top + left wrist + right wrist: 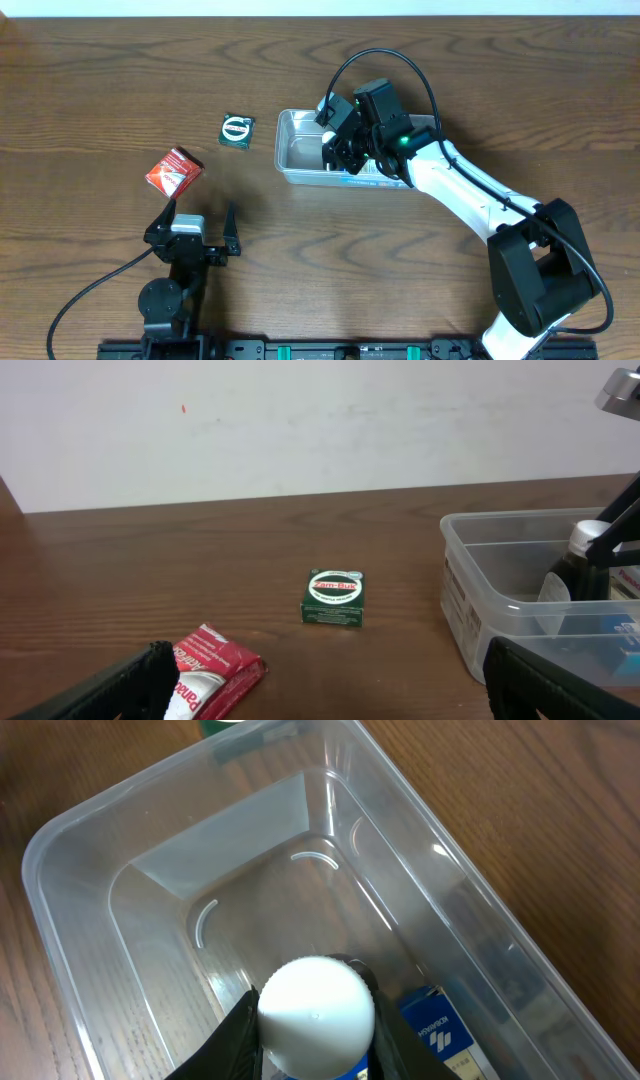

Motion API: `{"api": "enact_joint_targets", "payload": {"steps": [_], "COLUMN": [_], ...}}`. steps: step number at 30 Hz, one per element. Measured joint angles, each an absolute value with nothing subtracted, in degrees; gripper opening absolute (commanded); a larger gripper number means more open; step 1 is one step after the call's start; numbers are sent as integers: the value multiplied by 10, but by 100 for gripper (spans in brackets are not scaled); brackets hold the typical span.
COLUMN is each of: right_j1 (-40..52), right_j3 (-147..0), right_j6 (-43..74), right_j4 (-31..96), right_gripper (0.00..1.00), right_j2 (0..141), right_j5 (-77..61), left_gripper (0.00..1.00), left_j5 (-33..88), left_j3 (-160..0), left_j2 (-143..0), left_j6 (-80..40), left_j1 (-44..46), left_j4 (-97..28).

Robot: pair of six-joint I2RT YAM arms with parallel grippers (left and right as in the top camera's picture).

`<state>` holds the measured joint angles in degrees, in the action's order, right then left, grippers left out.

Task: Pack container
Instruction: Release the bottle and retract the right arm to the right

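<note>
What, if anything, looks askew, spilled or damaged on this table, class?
Nothing is spilled or broken. Only the red packet, left of the container, looks slightly odd: it lies skewed to the table edge and its wrapper looks crumpled. The green box sits flat.

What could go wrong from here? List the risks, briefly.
1. The white-capped bottle, held by the right claw inside the container, may topple onto the blue box beside it when released.
2. The green box and red packet lie outside; the open left claw could push the packet away while reaching.
</note>
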<state>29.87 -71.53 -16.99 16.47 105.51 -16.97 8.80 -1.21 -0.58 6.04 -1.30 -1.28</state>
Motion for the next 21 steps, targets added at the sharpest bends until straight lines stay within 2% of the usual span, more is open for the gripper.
{"api": "enact_joint_targets", "payload": {"steps": [8,11,16,21], "right_j1": [299,299,299,299], "right_j3": [-715,-715,-715,-715], "right_j6": [-170,-170,-173,-174], "right_j4": [166,166,166,166], "right_gripper": [27,36,44,46], "right_j2": [1055,1055,1055,1055], "right_j5": [-167,-166,-165,-165], "left_gripper": [98,98,98,98], "left_j5": [88,88,88,88], "left_j3": [-12,-12,-12,-12], "left_j2": [-6,-6,-6,-6], "left_j6": [60,60,60,60], "left_j1": [-13,-13,-13,-13], "left_j4": [-13,-13,-13,-13]}}
